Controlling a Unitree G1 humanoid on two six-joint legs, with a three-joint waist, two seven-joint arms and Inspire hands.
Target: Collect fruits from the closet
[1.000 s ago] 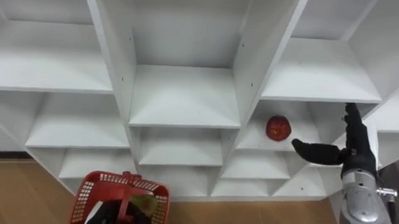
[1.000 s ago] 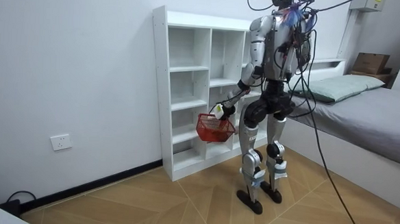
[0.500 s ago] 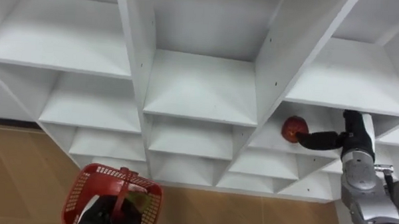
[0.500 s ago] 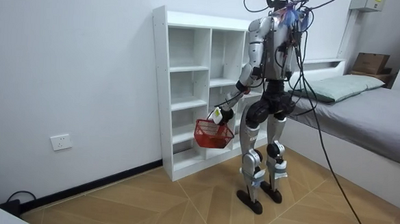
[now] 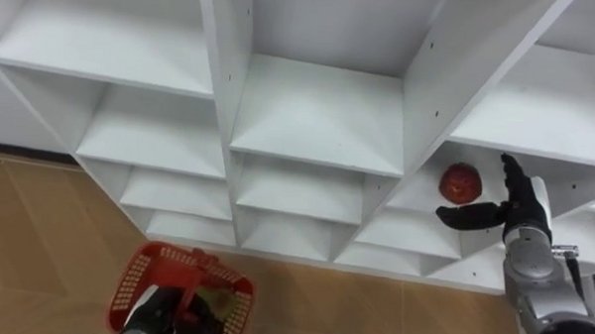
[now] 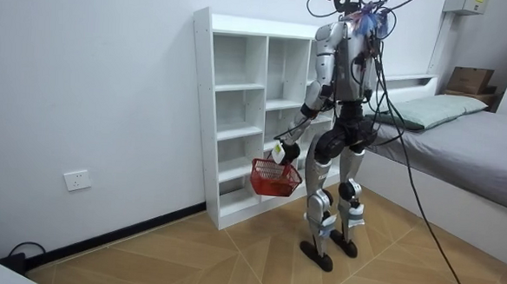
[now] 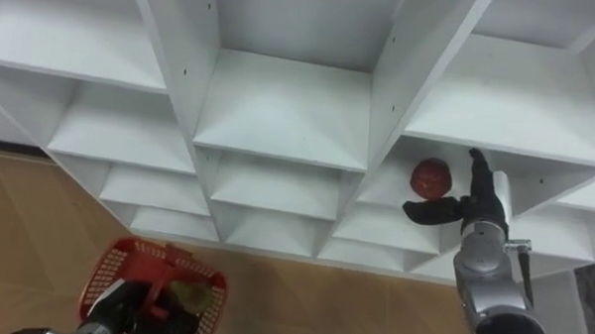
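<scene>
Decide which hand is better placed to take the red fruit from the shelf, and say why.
Right: the right hand is open beside the red fruit, while the left hand carries the basket by its handle.

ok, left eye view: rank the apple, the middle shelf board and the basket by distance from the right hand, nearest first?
1. apple: right beside the open right hand, just to its left.
2. middle shelf board: one column over to the left, and higher up.
3. basket: far off at the lower left, hanging from the left hand.
</scene>
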